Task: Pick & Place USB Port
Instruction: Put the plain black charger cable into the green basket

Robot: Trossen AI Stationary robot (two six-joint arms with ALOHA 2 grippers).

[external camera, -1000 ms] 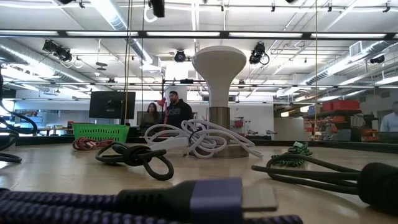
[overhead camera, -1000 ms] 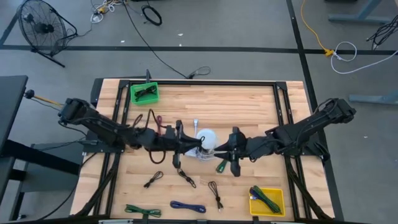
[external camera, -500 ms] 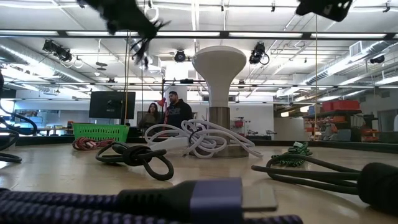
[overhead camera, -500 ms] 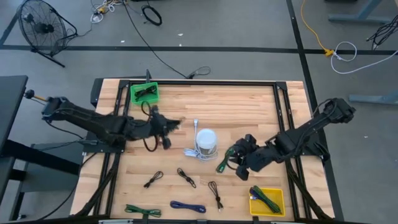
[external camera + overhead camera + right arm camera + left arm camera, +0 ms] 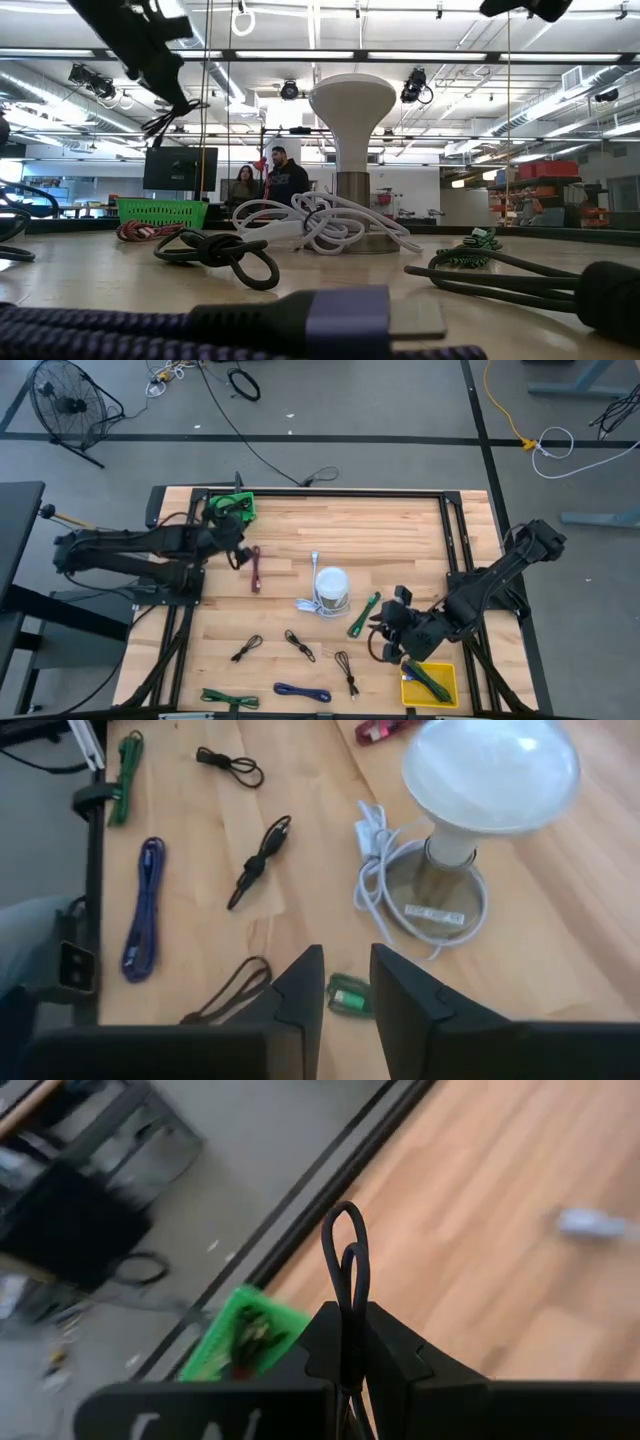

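Left gripper [image 5: 232, 540] sat clamped on a black cable [image 5: 345, 1275] at upper left, beside the green bin [image 5: 232, 507] — likely its drop target. Right gripper [image 5: 345, 982] — jaws slightly apart, holding nothing — hung lower right near the yellow bin [image 5: 430, 682].

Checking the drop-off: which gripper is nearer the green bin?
Left. The left gripper is just beside the green bin, gripping a black cable; the right gripper is across the table.

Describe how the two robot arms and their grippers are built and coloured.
Both arms are dark, nearly black, jointed and slender, reaching in from the table's sides. The left gripper and right gripper each end in two flat, angular black fingers. Pale markings show on the left wrist housing, too cropped to read.
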